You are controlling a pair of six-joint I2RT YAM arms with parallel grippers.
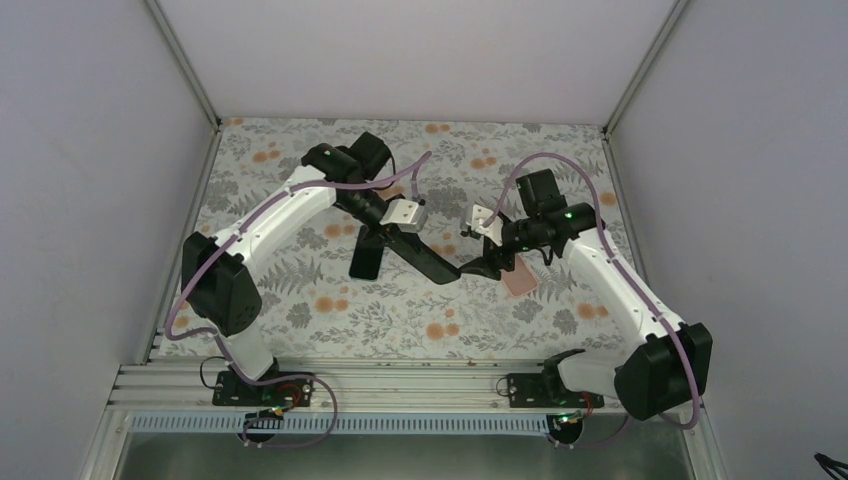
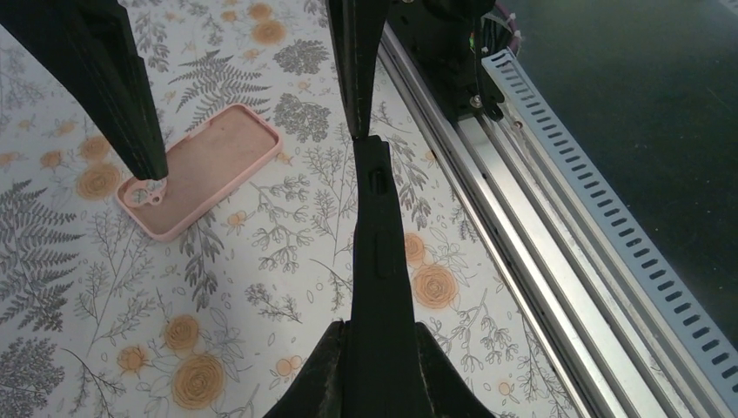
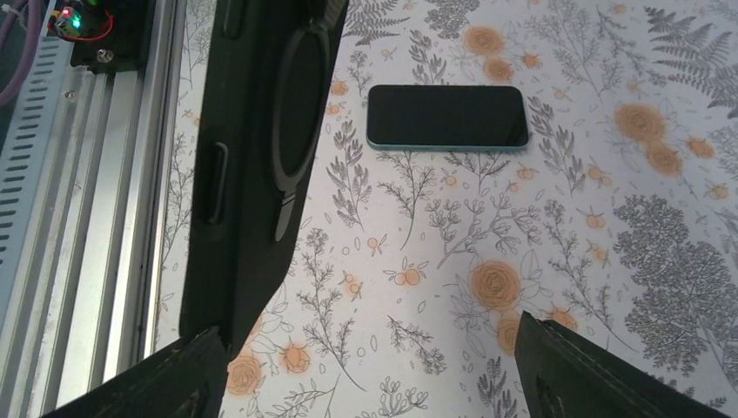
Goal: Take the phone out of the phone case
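Observation:
My left gripper [image 2: 380, 335] is shut on a black phone case [image 2: 379, 226], held edge-on above the table, side buttons showing. In the top view this case [image 1: 430, 258] slants from the left gripper [image 1: 402, 236] toward my right gripper [image 1: 488, 264]. The right gripper [image 3: 370, 366] stands open, its left finger [image 3: 174, 374] at the case's far corner [image 3: 252, 174]; a round ring shows on that face. Whether a phone sits inside it I cannot tell. A dark phone [image 3: 446, 116] with a teal edge lies flat on the table [image 1: 365, 258].
An empty pink case [image 2: 202, 167] lies on the floral cloth under the right gripper, also visible from above [image 1: 522, 280]. Aluminium rails [image 1: 400, 385] run along the near edge. Grey walls [image 1: 90, 200] close in the left, right and back.

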